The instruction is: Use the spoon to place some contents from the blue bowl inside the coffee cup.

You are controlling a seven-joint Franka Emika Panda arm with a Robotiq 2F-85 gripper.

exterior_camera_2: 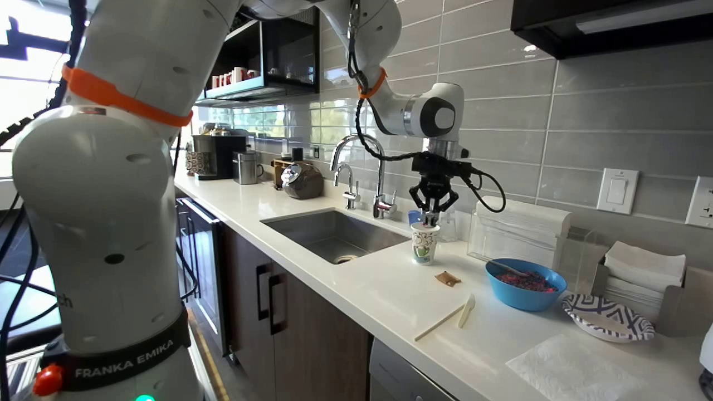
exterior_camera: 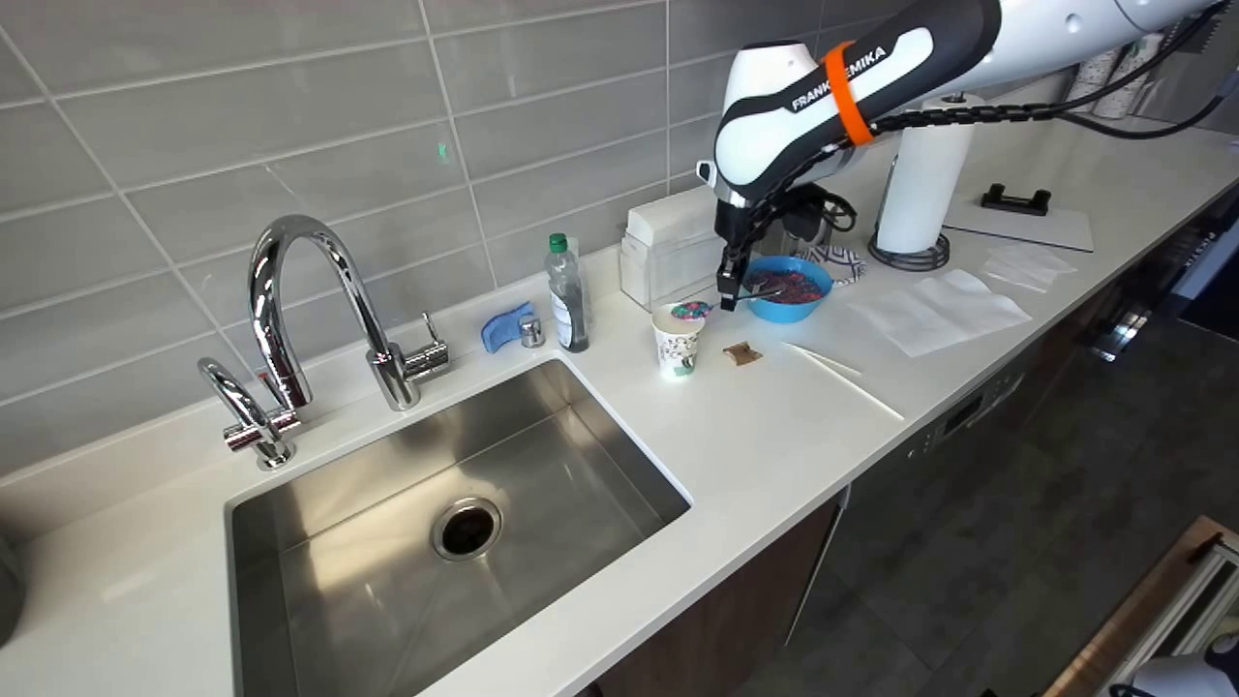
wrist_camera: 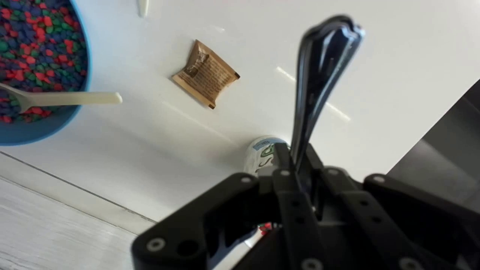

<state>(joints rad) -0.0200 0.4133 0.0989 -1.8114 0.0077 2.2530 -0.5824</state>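
Item: my claw (wrist_camera: 298, 155), clamped about the handle of one dark spoon (wrist_camera: 321, 69). Item: coloured bits (exterior_camera: 690, 310) on that spoon's far end, at the mouth of the white cup (exterior_camera: 676, 347); whether spoon meets rim, I cannot tell. Item: one brown packet (wrist_camera: 207, 75) on the counter (exterior_camera: 755, 426), near the cup. Item: the blue bowl (exterior_camera_2: 521, 301), farther out, holding more bits, a pale spoon (wrist_camera: 75, 98) across its rim.

In an exterior view, light is pouring through a washed-out window (exterior_camera_2: 34, 92) well apart from the pincer (exterior_camera_2: 430, 217). In the wrist view, the spoon (wrist_camera: 318, 71) is glinting in the slightly blurred pincer, and pale reflections are streaking the desk (wrist_camera: 378, 71) beyond it.
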